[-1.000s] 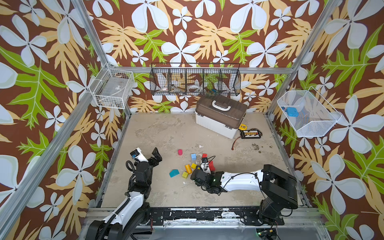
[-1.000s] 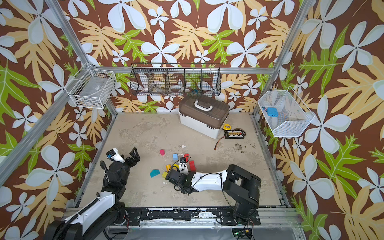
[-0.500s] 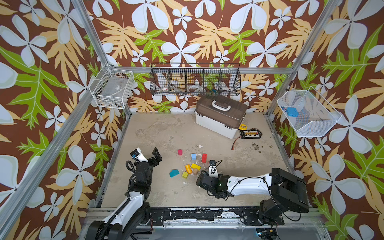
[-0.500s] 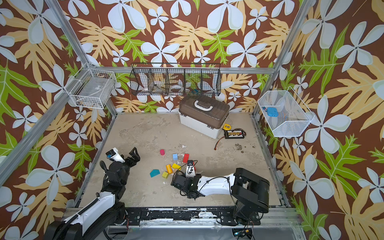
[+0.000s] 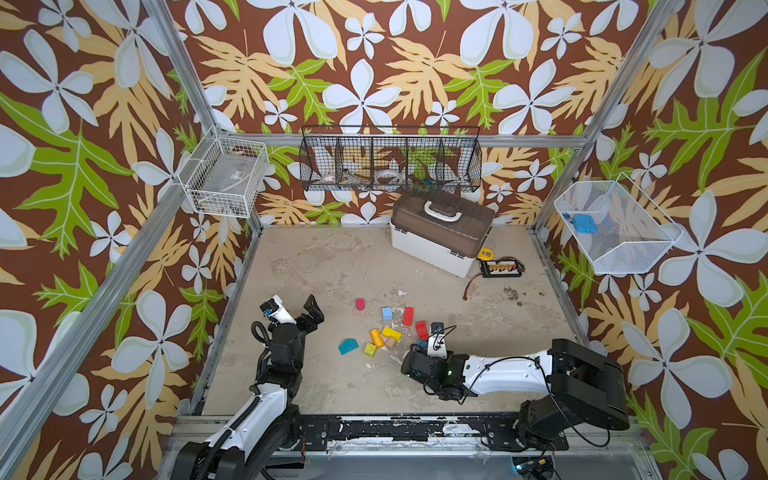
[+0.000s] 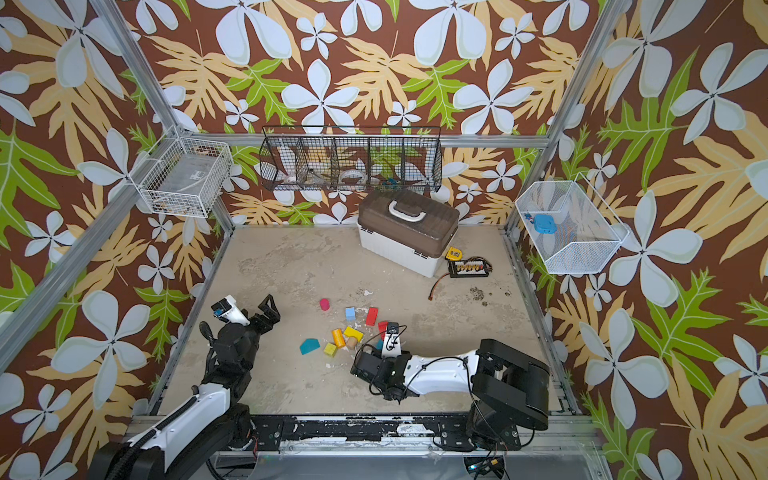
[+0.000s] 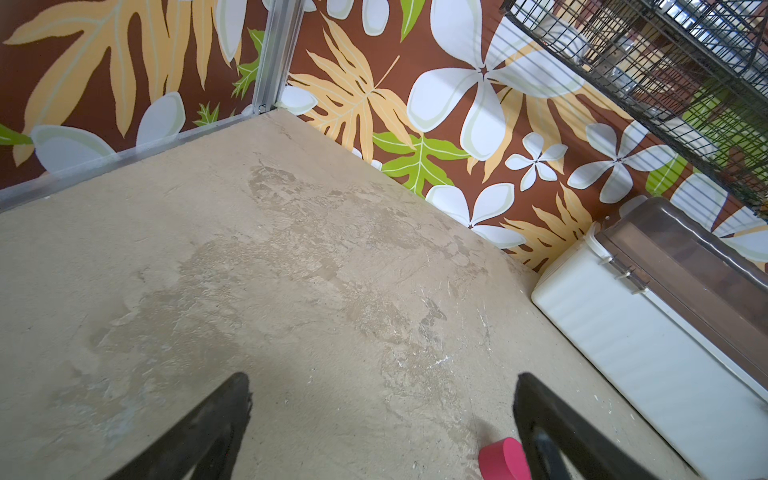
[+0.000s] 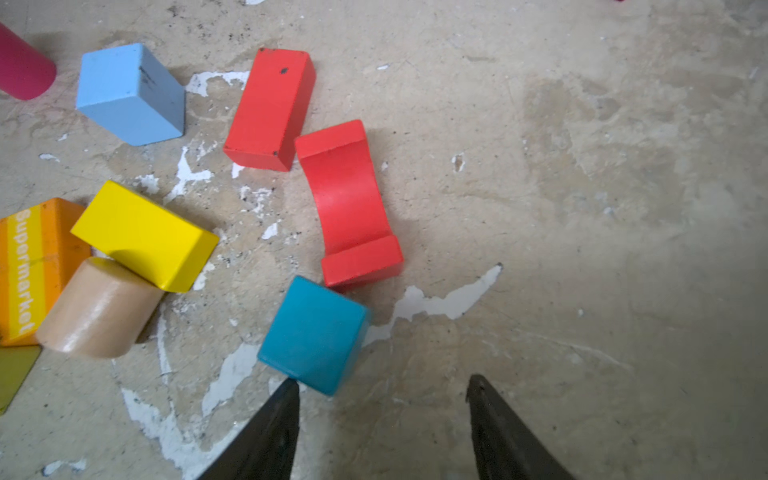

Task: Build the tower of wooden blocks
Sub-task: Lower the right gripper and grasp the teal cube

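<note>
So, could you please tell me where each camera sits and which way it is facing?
Both top views: high over the front edge, looking down at the floor and back wall; left arm and right arm both show.
Left wrist: on the left arm, looking low across the floor to a back corner and the white case; two wide-open jaws show.
Right wrist: on the right arm, looking down on the blocks, teal cube nearest; two parted jaws show.
Shared: the pink block appears in both wrist views and both top views.
</note>
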`<state>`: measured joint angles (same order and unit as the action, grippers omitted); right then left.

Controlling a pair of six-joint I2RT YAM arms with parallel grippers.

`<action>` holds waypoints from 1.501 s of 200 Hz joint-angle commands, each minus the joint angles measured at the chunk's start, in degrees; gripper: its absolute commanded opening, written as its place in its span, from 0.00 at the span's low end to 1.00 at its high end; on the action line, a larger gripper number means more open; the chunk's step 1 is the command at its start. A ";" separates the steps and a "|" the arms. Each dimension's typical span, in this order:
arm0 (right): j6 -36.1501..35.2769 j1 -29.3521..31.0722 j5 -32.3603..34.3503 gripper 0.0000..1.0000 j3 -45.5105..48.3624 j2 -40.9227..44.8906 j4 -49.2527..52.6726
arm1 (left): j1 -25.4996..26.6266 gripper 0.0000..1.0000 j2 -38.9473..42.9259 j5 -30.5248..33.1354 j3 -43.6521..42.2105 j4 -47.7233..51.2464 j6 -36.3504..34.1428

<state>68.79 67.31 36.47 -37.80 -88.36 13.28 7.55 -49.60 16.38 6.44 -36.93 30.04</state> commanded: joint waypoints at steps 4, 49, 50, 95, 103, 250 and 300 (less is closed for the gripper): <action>1.48 -1.44 1.39 0.64 2.19 1.79 -1.59 | 0.08 1.00 0.03 -0.09 0.24 -1.14 -0.15; -2.76 -5.06 -0.78 0.63 4.10 2.75 -4.67 | 0.09 1.00 0.03 -0.09 0.17 -1.14 -0.04; -2.82 -5.07 -0.74 0.63 4.12 2.75 -4.67 | 0.09 1.00 0.03 -0.11 0.20 -1.13 -0.05; -5.40 -4.61 -1.30 0.64 6.01 5.67 -8.09 | 0.08 1.00 -0.04 -0.09 0.18 -1.15 -0.14; -6.06 -4.19 -1.31 0.66 6.77 6.56 -9.35 | 0.06 1.00 -0.05 -0.12 0.22 -1.18 -0.10; -16.56 -5.16 -4.39 0.62 2.58 -0.69 -14.21 | 0.09 1.00 -0.14 -0.06 0.31 -1.15 -0.11; -15.90 -7.46 -4.32 0.47 1.58 -2.81 -13.14 | 0.09 1.00 -0.14 -0.12 0.33 -1.22 -0.20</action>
<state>52.49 60.42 31.46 -36.18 -91.07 -0.73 7.57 -49.71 16.38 6.44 -36.95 30.04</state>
